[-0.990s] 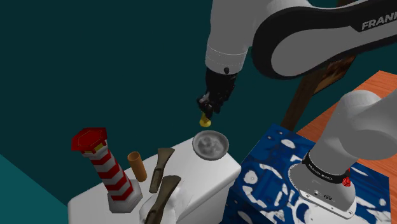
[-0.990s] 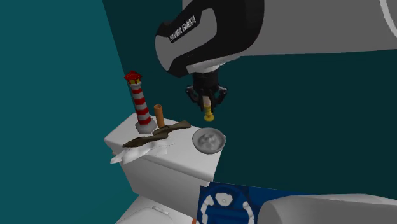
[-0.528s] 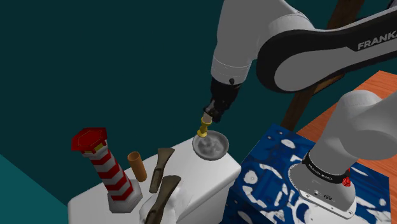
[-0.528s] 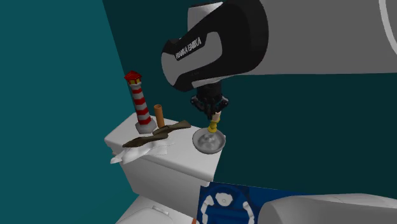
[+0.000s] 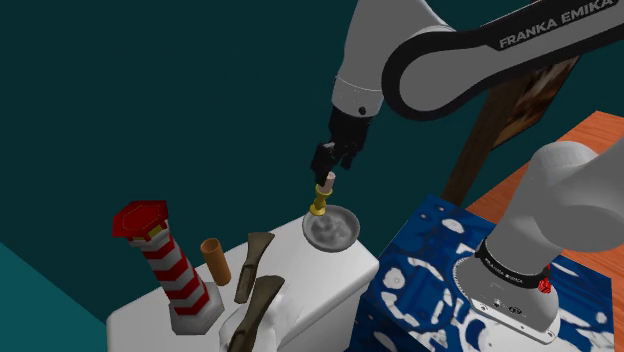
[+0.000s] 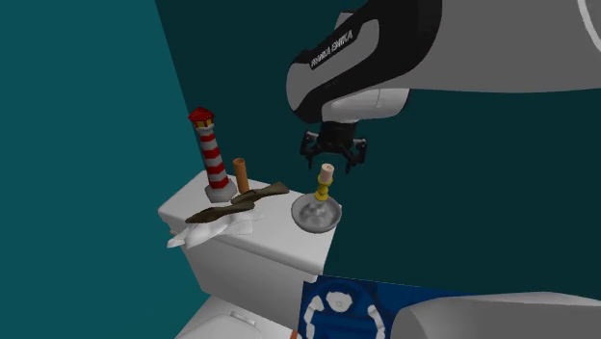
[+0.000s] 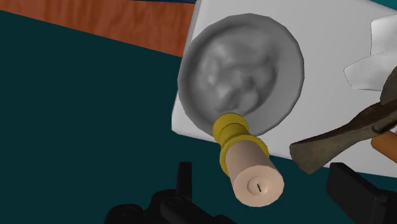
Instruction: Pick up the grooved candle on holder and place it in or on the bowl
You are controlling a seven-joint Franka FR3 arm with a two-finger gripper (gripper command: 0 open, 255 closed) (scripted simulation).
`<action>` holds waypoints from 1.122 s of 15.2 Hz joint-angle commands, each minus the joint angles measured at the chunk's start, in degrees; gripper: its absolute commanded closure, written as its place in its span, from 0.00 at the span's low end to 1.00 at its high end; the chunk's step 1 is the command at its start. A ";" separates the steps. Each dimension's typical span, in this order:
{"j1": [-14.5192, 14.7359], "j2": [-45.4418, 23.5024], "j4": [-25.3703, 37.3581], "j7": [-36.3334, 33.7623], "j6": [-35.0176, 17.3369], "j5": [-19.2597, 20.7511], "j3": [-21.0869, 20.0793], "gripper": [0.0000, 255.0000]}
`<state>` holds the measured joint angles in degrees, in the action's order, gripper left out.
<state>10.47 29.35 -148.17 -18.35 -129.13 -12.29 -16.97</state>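
- The claw (image 5: 327, 160) is seen open: its black fingers (image 7: 184, 180) are spread apart and nothing is touched by them.
- The candle on its holder (image 5: 322, 196), a pale stub on a ringed yellow stem, is found standing with its base on the grey bowl (image 5: 335, 230), at the bowl's 11 o'clock rim in the shoulder view.
- In the shoulder view the candle is placed at 6 o'clock of the claw, just under the fingertips, with a small gap between them.
- In the second exterior view the candle is seen at 7 o'clock of the claw, near it but apart.
- In the wrist view the candle's top is seen between the two fingers, clear of both.
- The bowl is carried on the white toilet tank (image 5: 350, 275), near one end.
- At 8 o'clock of the bowl in the shoulder view, two brown wooden pieces (image 5: 254, 266), an orange-brown cylinder (image 5: 215, 260) and a red-and-white lighthouse figure (image 5: 166, 262) are set on the same tank.
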 commanded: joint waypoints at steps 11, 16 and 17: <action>-0.07 -3.35 -1.78 0.35 -5.23 -0.30 -0.63 0.00; -0.07 -3.34 -1.77 0.35 -5.21 -0.30 -0.63 1.00; -0.06 -3.33 -1.77 0.34 -5.21 -0.30 -0.63 1.00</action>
<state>10.41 26.05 -149.90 -18.00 -134.36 -12.59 -17.59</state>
